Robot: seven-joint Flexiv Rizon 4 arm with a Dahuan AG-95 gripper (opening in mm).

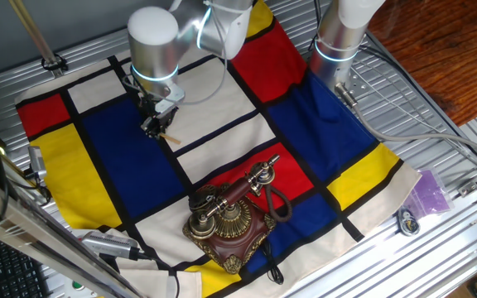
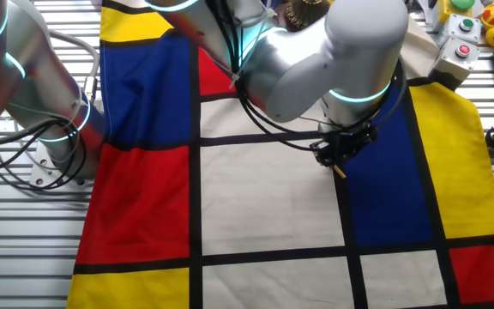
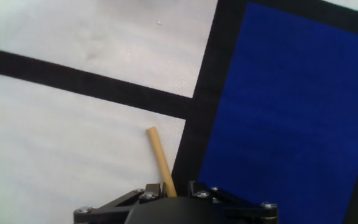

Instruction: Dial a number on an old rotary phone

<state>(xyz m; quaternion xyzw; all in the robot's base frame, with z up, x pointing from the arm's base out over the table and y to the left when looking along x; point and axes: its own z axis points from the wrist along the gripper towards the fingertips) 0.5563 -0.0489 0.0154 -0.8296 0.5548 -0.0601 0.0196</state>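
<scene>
The old rotary phone (image 1: 230,219) stands on the cloth near the front edge in one fixed view: dark red-brown carved base, brass dial, red-and-brass handset across the cradle, black cord. Only its brass top (image 2: 305,12) shows at the upper edge of the other fixed view. My gripper (image 1: 160,124) hangs over the cloth well behind the phone, shut on a thin wooden stick (image 3: 161,161). The stick points out past the fingertips toward the cloth, near a black stripe between a white and a blue patch. It also shows in the other fixed view (image 2: 339,170).
A cloth with red, blue, yellow and white patches and black stripes (image 1: 131,157) covers the table. A second arm's base (image 1: 338,41) stands at the back right. Button boxes and toys (image 2: 466,34) sit beyond the cloth. A purple object (image 1: 429,194) lies at the right.
</scene>
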